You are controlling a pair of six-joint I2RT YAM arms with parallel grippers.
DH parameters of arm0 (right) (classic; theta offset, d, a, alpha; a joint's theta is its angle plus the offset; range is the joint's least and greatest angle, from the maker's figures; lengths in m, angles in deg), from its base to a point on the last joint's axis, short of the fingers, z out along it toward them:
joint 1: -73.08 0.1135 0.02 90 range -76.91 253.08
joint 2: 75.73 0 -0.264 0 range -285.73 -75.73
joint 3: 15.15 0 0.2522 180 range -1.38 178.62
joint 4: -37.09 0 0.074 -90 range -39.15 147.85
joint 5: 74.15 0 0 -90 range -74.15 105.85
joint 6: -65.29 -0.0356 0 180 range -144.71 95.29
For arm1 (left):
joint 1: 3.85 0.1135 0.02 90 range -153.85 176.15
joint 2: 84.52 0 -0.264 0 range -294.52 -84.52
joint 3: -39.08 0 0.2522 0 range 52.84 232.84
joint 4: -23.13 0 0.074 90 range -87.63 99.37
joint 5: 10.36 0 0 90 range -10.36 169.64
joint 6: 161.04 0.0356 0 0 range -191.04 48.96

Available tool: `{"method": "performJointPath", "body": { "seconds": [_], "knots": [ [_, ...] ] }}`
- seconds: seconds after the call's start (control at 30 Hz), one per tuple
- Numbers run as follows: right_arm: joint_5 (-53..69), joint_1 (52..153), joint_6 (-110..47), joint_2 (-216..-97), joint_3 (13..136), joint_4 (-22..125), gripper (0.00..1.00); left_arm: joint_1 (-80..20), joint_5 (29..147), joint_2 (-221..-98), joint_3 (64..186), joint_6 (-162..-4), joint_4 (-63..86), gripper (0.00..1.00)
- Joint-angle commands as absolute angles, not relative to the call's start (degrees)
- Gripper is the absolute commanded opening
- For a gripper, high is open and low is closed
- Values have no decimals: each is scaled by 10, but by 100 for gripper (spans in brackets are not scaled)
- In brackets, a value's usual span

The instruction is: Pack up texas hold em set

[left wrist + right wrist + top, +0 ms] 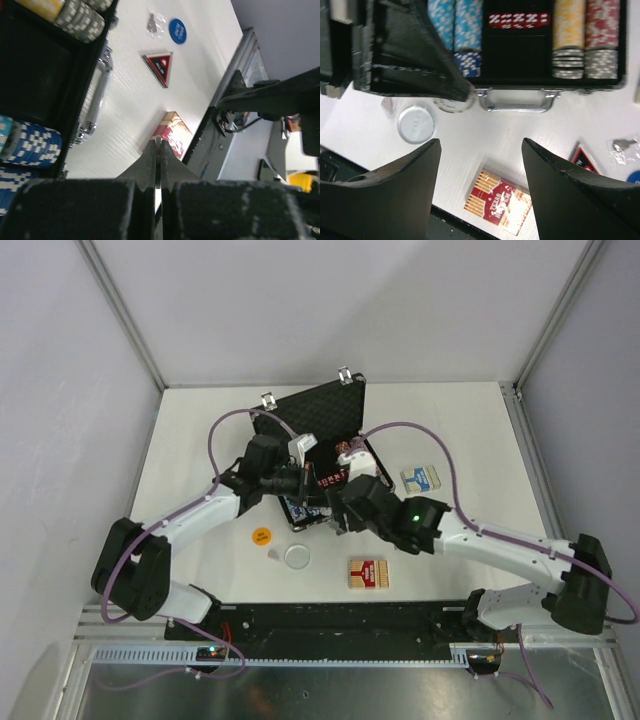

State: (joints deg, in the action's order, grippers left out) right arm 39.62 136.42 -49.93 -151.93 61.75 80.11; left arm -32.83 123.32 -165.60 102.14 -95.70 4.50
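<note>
The texas hold em set's black briefcase (335, 405) lies open, with rows of chips (455, 30) and red dice (517, 19) inside. My left gripper (158, 143) is shut on a thin white disc (452, 103), seen edge-on between its fingers, just in front of the case handle (517, 100). My right gripper (480, 142) hangs open above the table in front of the case, holding nothing. A red card deck (502, 202) lies below it. The red triangle (160, 67) and a blue round button (177, 30) rest on the table.
A white round button (297, 557) and an orange one (261, 535) lie near the front left. A blue card deck (420, 478) sits right of the case. A small plastic bag (155, 22) lies by the blue button. Both arms crowd over the case.
</note>
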Motion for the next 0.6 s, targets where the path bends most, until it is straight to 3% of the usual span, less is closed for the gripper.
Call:
{"method": "performJointPath", "body": {
  "seconds": [0.0,0.3,0.57],
  "knots": [
    [449,1324,-545,-1445,581,790,71,-336,1173,-1651,1059,-922,55,0],
    [359,1133,-568,-1354,486,776,69,-401,1137,-1736,1130,-820,81,0],
    [295,994,-558,-1330,477,792,51,-439,1115,-1856,1221,-792,109,0]
  ]
}}
